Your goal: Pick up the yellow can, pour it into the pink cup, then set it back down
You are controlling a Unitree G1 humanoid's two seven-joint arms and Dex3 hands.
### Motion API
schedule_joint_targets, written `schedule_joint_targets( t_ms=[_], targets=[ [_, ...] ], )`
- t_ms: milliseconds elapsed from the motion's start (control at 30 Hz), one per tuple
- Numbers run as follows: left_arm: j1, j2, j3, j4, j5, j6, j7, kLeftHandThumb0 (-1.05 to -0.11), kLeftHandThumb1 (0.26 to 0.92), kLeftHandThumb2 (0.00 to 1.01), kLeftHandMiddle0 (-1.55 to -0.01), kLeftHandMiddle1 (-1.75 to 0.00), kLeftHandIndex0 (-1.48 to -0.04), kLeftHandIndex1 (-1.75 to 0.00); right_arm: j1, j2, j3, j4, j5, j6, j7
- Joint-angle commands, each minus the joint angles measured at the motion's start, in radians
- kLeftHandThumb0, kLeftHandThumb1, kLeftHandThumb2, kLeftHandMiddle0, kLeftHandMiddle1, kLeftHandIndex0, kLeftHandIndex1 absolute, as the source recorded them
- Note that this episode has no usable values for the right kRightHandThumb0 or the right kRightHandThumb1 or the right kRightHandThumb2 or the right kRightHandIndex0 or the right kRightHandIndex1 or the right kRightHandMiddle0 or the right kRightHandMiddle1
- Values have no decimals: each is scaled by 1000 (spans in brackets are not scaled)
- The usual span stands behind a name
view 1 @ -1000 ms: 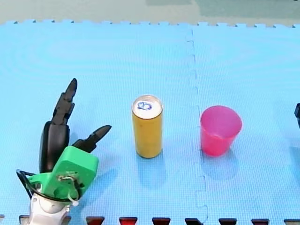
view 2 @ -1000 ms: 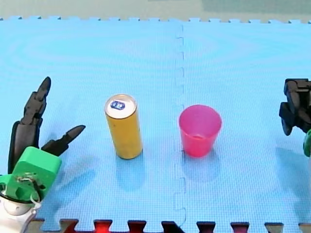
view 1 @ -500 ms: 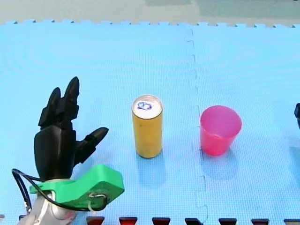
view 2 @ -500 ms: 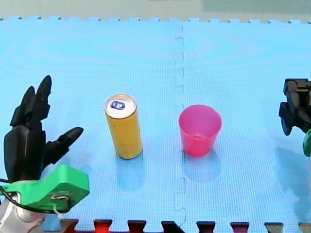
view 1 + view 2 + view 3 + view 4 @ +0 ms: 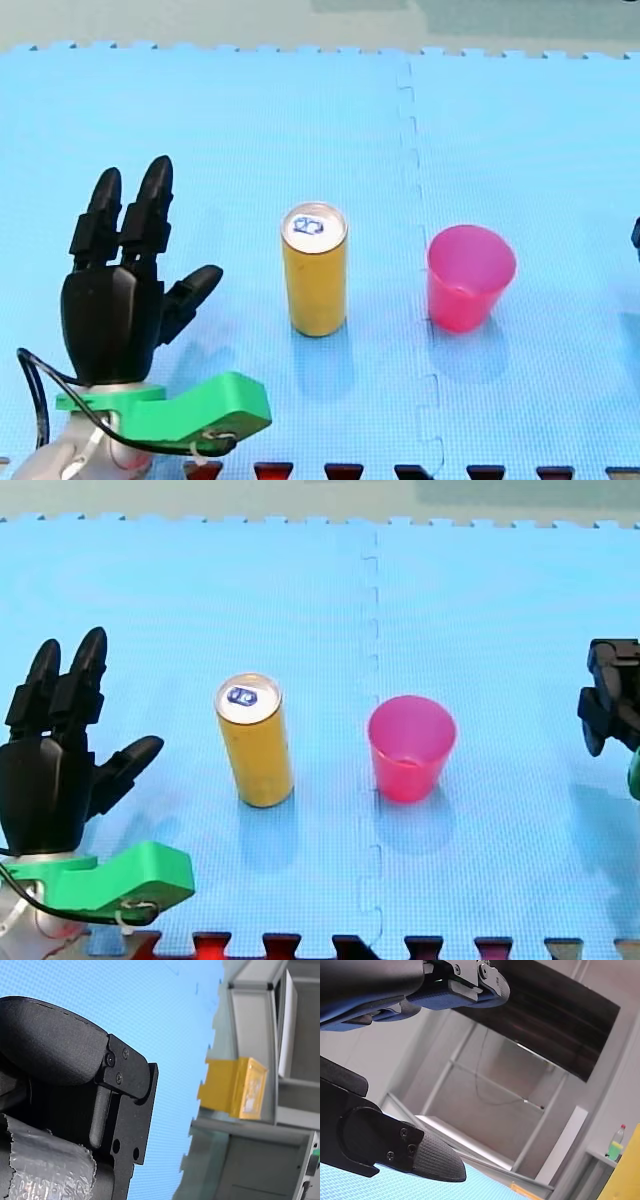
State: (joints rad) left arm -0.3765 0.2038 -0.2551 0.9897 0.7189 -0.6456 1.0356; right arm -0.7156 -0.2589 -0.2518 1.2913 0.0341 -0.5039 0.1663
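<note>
The yellow can (image 5: 315,270) stood upright on the blue foam mat (image 5: 300,120), near the middle of the head views, with its silver top and a small blue mark on the lid facing up. Nothing touched it. The pink cup (image 5: 468,278) stood upright to the can's right, apart from it, with its mouth open to the ceiling. A jigsaw seam (image 5: 415,180) in the mat ran between the two and passed just beside the cup's left side.

The left hand (image 5: 115,300) was at the lower left, well to the left of the can and clear of it. It held nothing and its black fingers (image 5: 153,205) were straightened upward rather than curled (the thumb pointed roughly toward the can). A green bracket (image 5: 180,418) sat at its wrist, with a dark cable looping beside it.

The right hand (image 5: 612,695) showed at the far right edge of the second head view, well apart from the cup. Whether it was wide or closed could not be told, and it held nothing that could be seen.

In the first wrist view a black hand housing (image 5: 75,1060) lay over the blue mat, and a yellow box (image 5: 240,1087) sat on a grey frame beyond the mat's toothed edge. In the second wrist view a finger with a ribbed pad (image 5: 430,1160) showed against a grey room, with a small bottle (image 5: 616,1144) on a far ledge.
</note>
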Motion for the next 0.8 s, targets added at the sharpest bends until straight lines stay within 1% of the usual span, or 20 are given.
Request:
schedule_joint_targets(
  t_ms=[0, 33, 67, 133, 167, 233, 333, 467, 600, 667, 767],
  targets=[
    [-8, 9, 3, 29, -68, -93, -83, -687, 823, 2, -277, -2, -293, -2, -1, -5, -4, 0, 6, 4, 1],
    [-7, 8, 9, 37, -97, -124, -123, -741, 821, 1, -277, -2, -293, -1, -1, -5, -4, 0, 7, 5, 1],
    [-5, 2, 23, 47, -150, -164, -192, -767, 820, 1, -278, -2, -293, -1, 0, -5, -4, 0, 7, 5, 1],
    [4, -17, 62, 54, -289, -224, -376, -787, 817, 0, -286, -5, -293, -1, 0, -4, -5, 0, 7, 5, 1],
    [7, -23, 75, 52, -336, -237, -438, -761, 793, 0, -287, -5, -293, 0, -1, -4, -5, 0, 7, 6, 0],
    [9, -26, 85, 49, -379, -249, -501, -722, 756, 0, -283, -2, -291, 0, -1, -5, -5, 0, 6, 6, 0],
    [9, -29, 95, 58, -430, -271, -584, -688, 710, 0, -279, 0, -280, 0, 1, -6, -5, -1, 6, 6, 1],
    [15, -42, 118, 57, -521, -275, -718, -675, 696, 0, -278, -2, -277, -1, 3, -7, 1, 0, -2, 3, -9],
    [17, -50, 137, 56, -580, -272, -814, -681, 686, 0, -296, -9, -277, 0, 3, -7, 3, 0, -4, 3, -12],
    [18, -56, 147, 55, -614, -274, -863, -706, 684, 1, -299, -8, -277, -1, 3, -7, 2, 0, -3, 3, -11],
    [19, -69, 169, 58, -693, -284, -983, -729, 687, 2, -299, -6, -284, -3, 3, -6, 1, 0, -2, 3, -12]
  ],
)
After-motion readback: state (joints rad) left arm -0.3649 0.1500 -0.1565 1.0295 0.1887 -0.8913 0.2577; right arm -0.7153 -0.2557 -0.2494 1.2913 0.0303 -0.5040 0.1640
